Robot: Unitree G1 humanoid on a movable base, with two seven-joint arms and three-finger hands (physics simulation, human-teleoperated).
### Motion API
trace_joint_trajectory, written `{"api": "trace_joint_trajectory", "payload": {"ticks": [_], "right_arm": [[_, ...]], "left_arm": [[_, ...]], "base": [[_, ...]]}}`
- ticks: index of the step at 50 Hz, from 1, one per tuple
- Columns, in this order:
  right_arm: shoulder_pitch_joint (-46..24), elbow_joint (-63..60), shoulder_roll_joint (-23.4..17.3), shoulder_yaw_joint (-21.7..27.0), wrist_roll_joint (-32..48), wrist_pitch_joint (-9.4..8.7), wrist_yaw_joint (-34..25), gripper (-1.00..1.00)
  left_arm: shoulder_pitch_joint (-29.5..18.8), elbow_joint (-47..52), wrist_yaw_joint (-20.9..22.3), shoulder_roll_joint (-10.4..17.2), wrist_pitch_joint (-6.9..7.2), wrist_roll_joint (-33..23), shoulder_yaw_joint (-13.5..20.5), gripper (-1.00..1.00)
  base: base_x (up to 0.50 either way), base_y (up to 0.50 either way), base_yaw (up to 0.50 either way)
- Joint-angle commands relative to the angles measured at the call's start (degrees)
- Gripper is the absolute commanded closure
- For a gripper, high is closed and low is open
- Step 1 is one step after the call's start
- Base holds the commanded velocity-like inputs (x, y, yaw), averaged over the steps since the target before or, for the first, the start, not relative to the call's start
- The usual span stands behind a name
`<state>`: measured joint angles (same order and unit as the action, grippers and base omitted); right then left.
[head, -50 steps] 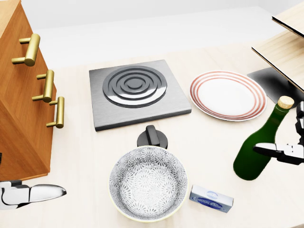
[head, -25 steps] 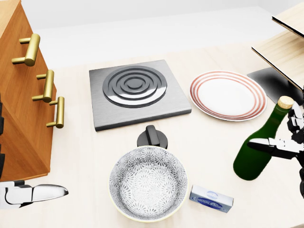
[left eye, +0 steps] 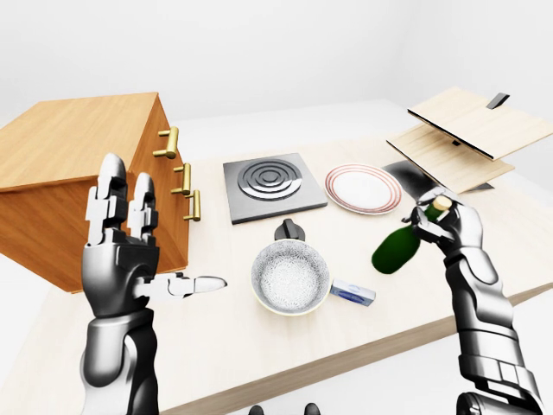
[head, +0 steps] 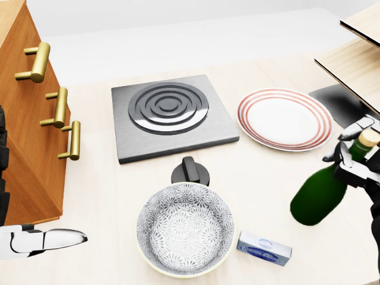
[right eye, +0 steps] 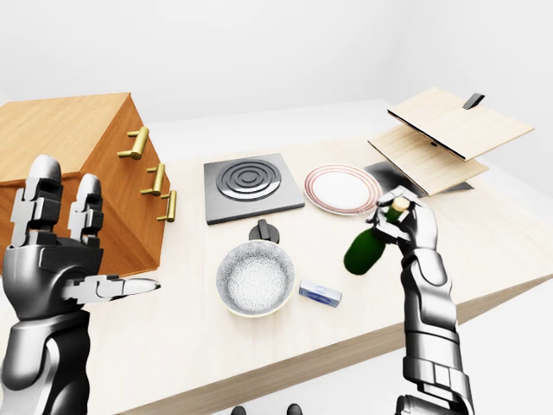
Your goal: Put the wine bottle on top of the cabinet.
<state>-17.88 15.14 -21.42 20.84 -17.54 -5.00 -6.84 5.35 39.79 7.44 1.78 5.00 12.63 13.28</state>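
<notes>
green wine bottle w/ cork, tilted, on table; wood cabinet at left, well apart.

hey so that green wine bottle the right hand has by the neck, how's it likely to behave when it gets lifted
The wine bottle looks glossy like glass, so probably rigid, fragile and somewhat slippery. The right hand grips only the narrow neck under the cork, and the wide body already leans, so it may swing or pivot. If it slipped, its round body would likely roll across the table.
</notes>
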Motion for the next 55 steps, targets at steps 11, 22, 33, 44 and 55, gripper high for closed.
{"api": "trace_joint_trajectory", "payload": {"ticks": [11, 22, 33, 44, 55], "right_arm": [[2.2, -5.3, 1.1, -0.1, 0.4, 0.0, 0.1, 1.0], [1.7, -27.1, 1.8, -1.7, 0.3, 0.0, -1.1, 1.0], [-5.4, -33.5, 2.1, -3.1, 0.1, 0.0, -1.4, 1.0], [-13.7, -37.6, 1.2, -4.4, -0.3, 0.0, -1.6, 1.0], [-19.8, -36.1, 0.3, -5.7, -0.3, 0.0, -1.8, 1.0]], "left_arm": [[0.3, 0.2, -0.1, -0.1, 0.0, -0.2, -0.4, -1.0], [0.5, 1.1, 0.2, -0.2, 0.0, 0.0, -0.1, -1.0], [0.3, 2.0, 0.1, -0.1, 0.0, 0.3, 0.1, -1.0], [0.7, 3.3, 0.2, -0.3, 0.0, 0.2, -0.2, -1.0], [0.2, 5.2, -0.1, -0.1, 0.0, 0.7, 0.4, -1.0]], "base": [[0.0, 0.0, 0.0], [0.0, 0.0, 0.0], [0.0, 0.0, 0.0], [0.0, 0.0, 0.0], [0.0, 0.0, 0.0]]}}
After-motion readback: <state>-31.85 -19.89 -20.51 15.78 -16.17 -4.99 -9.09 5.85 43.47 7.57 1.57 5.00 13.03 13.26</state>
